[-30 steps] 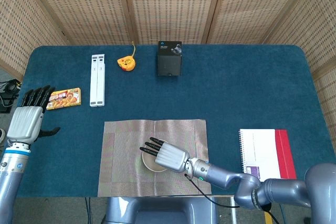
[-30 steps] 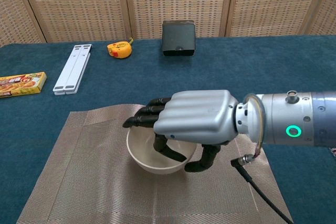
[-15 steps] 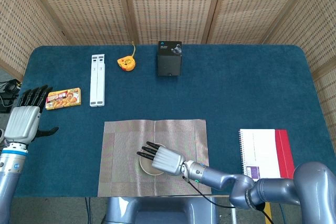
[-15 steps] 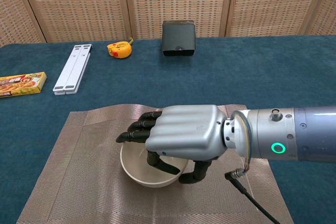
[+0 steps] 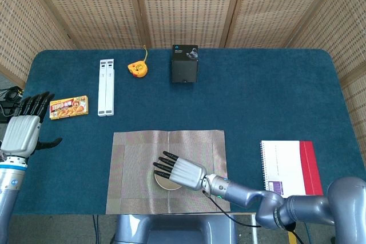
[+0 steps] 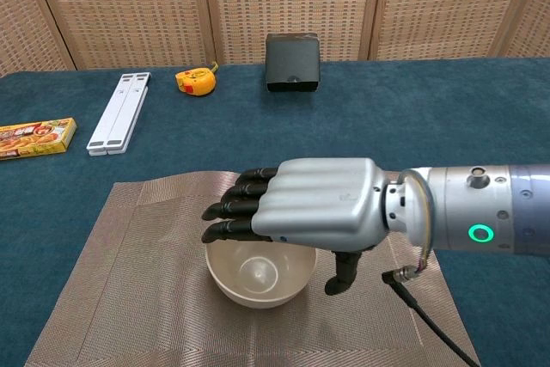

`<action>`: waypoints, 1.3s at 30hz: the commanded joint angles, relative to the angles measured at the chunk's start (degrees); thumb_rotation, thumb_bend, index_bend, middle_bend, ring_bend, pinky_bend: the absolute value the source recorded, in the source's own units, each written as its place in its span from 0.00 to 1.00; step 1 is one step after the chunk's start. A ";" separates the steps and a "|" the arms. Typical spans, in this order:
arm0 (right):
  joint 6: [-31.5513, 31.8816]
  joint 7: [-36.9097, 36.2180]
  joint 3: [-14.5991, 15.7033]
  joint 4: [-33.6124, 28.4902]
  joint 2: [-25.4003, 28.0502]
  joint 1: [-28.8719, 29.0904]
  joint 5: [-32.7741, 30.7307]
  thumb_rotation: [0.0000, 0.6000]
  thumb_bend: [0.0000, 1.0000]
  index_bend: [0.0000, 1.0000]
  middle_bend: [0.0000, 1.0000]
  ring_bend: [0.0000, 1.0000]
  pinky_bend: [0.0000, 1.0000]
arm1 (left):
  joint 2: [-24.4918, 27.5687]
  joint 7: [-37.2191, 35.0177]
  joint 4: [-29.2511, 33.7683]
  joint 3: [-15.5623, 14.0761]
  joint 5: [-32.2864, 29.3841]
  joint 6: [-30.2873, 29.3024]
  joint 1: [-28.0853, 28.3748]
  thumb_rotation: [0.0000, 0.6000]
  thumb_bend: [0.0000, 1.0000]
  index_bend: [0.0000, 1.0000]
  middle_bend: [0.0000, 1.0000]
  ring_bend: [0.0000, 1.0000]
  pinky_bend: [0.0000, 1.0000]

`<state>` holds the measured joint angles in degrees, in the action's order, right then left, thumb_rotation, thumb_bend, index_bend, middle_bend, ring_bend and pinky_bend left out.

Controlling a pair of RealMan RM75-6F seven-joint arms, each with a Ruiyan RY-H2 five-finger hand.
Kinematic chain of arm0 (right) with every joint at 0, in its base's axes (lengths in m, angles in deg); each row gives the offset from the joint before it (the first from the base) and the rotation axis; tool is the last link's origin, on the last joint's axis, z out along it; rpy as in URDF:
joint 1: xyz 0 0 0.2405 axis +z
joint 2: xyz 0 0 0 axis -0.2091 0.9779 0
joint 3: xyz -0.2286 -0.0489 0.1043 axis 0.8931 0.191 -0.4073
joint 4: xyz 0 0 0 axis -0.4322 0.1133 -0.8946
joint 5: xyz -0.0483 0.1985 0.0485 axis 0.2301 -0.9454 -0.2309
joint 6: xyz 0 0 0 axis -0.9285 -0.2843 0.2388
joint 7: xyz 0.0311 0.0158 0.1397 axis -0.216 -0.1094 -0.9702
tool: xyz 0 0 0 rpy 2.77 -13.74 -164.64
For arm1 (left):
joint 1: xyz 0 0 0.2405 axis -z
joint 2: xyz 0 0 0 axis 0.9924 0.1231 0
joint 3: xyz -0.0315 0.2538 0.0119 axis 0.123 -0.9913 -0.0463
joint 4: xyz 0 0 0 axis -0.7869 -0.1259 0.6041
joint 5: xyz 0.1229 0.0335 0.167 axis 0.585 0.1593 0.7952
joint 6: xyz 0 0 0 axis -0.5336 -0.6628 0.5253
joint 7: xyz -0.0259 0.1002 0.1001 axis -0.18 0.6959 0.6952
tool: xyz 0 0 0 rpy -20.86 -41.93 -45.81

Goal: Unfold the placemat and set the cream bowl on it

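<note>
Under the right hand (image 6: pixel 322 212) the cream bowl (image 6: pixel 260 274) sits on the flat placemat (image 6: pixel 129 281), partly hidden; fingers spread above it, holding nothing. Far left, the left hand (image 5: pixel 23 132) is spread wide, its arm cut off. Box (image 5: pixel 69 107) writing seems unreadable.

**Bowl's on the mat**

The placemat (image 6: pixel 129 281) lies unfolded and flat on the blue table near the front edge, a woven grey-beige rectangle with a crease down the middle. The cream bowl (image 6: pixel 258 279) sits upright on it, empty, roughly in the mat's center-front.
</note>
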<state>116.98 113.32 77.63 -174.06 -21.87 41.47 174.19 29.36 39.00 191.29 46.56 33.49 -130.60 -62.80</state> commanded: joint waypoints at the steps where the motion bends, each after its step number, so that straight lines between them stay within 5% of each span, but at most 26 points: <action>1: 2.35 2.37 1.27 -3.04 3.58 -1.66 0.92 1.00 0.00 0.00 0.00 0.00 0.00 | 0.18 -0.30 0.11 -0.05 0.33 -0.13 -0.15 1.00 0.00 0.00 0.00 0.00 0.00; 9: 11.33 5.80 4.75 -9.81 15.89 -7.49 4.55 1.00 0.00 0.00 0.00 0.00 0.00 | 0.19 0.01 0.57 -0.62 1.83 -0.85 -0.64 1.00 0.00 0.00 0.00 0.00 0.00; 16: 25.84 1.39 5.07 -5.42 23.47 -16.04 5.15 1.00 0.00 0.00 0.00 0.00 0.00 | -1.37 1.33 -0.58 -1.74 3.98 -1.07 -0.69 1.00 0.00 0.00 0.00 0.00 0.00; 27: 41.34 -10.94 0.79 7.25 17.87 -30.64 -7.22 1.00 0.00 0.00 0.00 0.00 0.00 | -5.10 -0.59 -5.46 -4.77 8.11 -5.63 -4.55 1.00 0.00 0.00 0.00 0.00 0.00; 39: 49.57 -14.16 2.97 12.37 12.03 -39.08 -3.95 1.00 0.00 0.00 0.00 0.00 0.00 | -6.55 -3.33 -9.38 -8.39 12.44 -8.99 -8.98 1.00 0.00 0.00 0.00 0.00 0.00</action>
<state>166.18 99.55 80.39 -161.97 -9.51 2.80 169.92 22.90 35.86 182.09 38.38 45.68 -139.36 -71.55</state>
